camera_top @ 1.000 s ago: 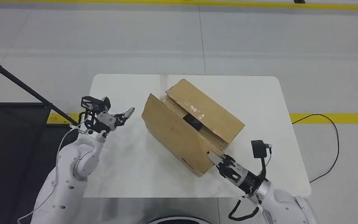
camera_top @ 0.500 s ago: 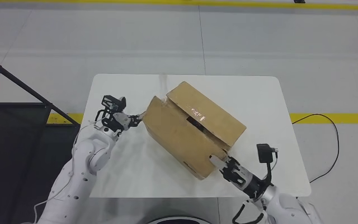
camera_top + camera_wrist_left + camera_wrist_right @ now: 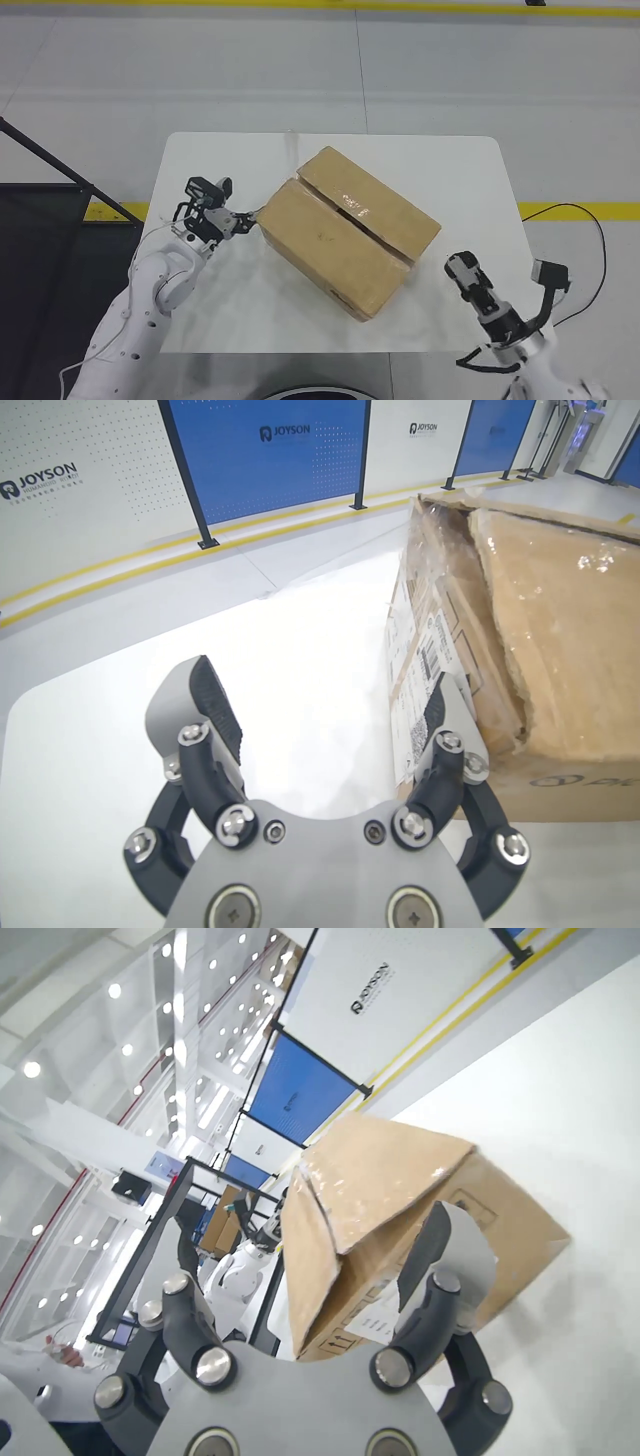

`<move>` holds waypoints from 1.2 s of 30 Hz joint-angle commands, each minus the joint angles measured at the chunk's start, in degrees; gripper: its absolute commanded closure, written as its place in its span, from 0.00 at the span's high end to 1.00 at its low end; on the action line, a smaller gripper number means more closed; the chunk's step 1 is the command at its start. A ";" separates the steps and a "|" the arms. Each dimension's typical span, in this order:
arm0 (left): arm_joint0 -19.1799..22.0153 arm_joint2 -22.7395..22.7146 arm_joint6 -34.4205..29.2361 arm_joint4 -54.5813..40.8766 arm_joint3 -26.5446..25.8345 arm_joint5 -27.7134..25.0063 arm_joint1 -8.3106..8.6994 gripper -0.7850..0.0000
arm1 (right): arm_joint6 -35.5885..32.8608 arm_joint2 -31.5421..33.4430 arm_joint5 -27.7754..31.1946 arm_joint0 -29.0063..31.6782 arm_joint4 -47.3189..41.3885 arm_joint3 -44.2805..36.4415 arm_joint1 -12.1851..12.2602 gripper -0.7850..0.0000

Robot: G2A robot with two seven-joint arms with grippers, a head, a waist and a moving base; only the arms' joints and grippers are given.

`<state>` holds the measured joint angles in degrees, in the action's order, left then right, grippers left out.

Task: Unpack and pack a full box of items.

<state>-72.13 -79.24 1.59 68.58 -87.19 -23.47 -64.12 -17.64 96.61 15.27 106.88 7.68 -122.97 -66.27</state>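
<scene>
A: Quick one, where's your box?
B: Box point(image 3: 345, 232) sits mid-bench point(image 3: 460, 170), skewed to the edges. The top flaps point(image 3: 365, 200) are down and there's glossy tape point(image 3: 430, 550) at one corner.
A: Left side?
B: Your left gripper point(image 3: 327, 690) is spread wide and holds nothing. It's parked at the box end facing the bench's left edge. One finger point(image 3: 447, 710) lies along that labelled end. It looks like contact, but I can't be sure from this angle. My read is you're bracing that end so the box won't slide.
A: Right side?
B: Your right gripper point(image 3: 462, 270) is also spread and empty. It's over the bench's near right corner, apart from the box, probably standing clear after folding the flaps.
A: Progress?
B: Packing looks done, I'd say. The flaps have just been folded shut.
</scene>
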 commanded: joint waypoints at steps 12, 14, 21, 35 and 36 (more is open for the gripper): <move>-2.25 -0.88 1.34 1.36 -0.57 -1.92 0.28 1.00 | -2.12 -6.31 -5.38 -10.93 -0.17 8.47 -0.32 1.00; -2.77 -1.27 1.57 1.51 -0.92 -2.37 0.37 1.00 | -2.52 -6.98 -5.59 -12.27 -0.28 9.41 -0.36 1.00; -4.23 -2.75 2.00 1.78 -1.59 -3.55 0.68 1.00 | -3.40 -8.87 -6.27 -16.22 -0.60 11.95 -0.51 1.00; -6.80 -5.60 2.67 -0.49 -2.12 -4.98 1.08 1.00 | -4.07 -11.70 -8.05 -22.38 -0.29 15.18 -0.79 1.00; -7.11 -5.80 2.77 -0.49 -2.30 -5.05 1.12 1.00 | -4.13 -11.89 -8.20 -22.71 -0.18 15.33 -0.81 1.00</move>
<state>-78.93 -84.85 4.26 68.08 -89.33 -28.47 -63.04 -21.75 84.87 7.22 84.47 7.43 -107.77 -67.06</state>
